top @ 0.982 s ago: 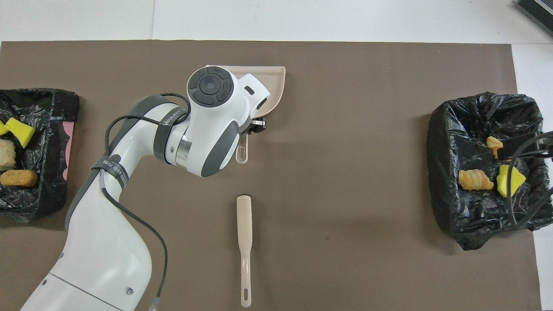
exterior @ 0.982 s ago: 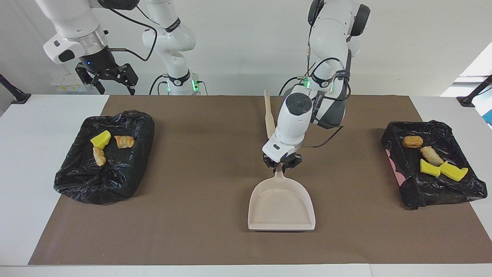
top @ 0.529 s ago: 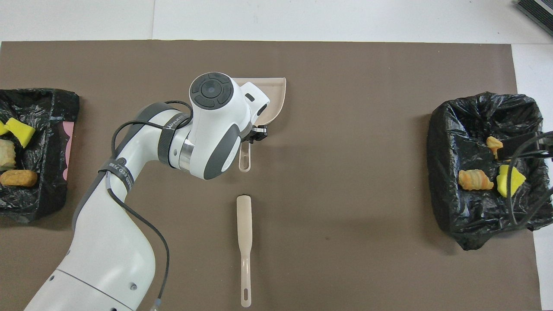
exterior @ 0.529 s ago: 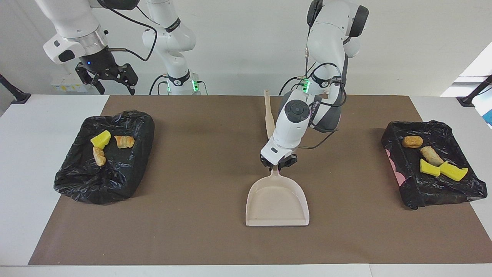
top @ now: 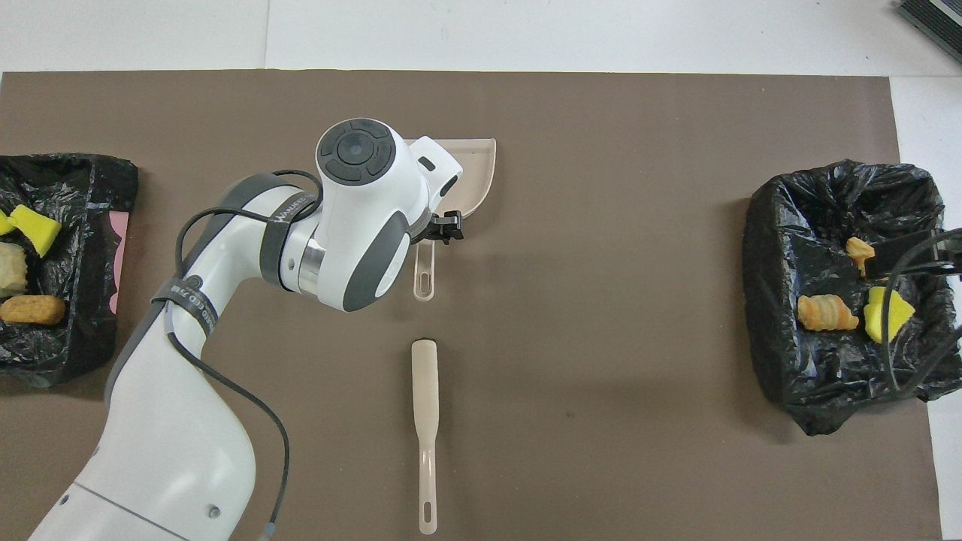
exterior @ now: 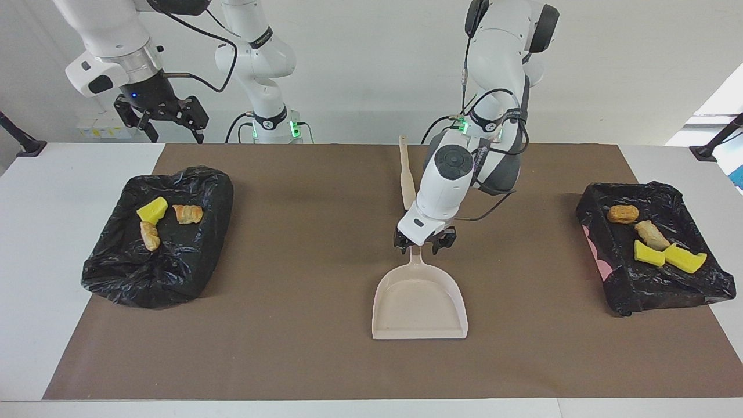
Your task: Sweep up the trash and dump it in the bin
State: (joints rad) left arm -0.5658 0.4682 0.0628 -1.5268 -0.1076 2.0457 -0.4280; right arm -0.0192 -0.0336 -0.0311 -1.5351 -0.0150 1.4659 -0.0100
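— Facing view first: where does your left pincer (exterior: pixel 425 244) stand?

— Low over the handle of the beige dustpan (exterior: pixel 419 307), mid-surface on the brown mat (exterior: pixel 302 244). My fingers are spread, one on each side of the handle, gripping nothing. The dustpan lies flat on the mat, pan mouth pointing away from us robots.

— And the trash relative to that pincer?

— Well apart from it, toward both ends of the surface. A yellow sponge chunk (exterior: pixel 152 210), an orange-brown bread-like piece (exterior: pixel 188 213) and a paler lump (exterior: pixel 150 235) lie in the black-lined bin (exterior: pixel 145 273) at the right arm's end. Another bread-like piece (exterior: pixel 623 214), a beige lump (exterior: pixel 651 234) and two yellow sponge chunks (exterior: pixel 669 256) lie in the black-lined tray (exterior: pixel 656 278) at my left arm's end.

— The brush?

— The beige brush (top: pixel 425 432) lies on the mat, nearer to us than the dustpan, in line with its handle.

— Your right pincer (exterior: pixel 164 122)?

— Waiting, raised above the surface's edge near the bin, fingers apart, empty.
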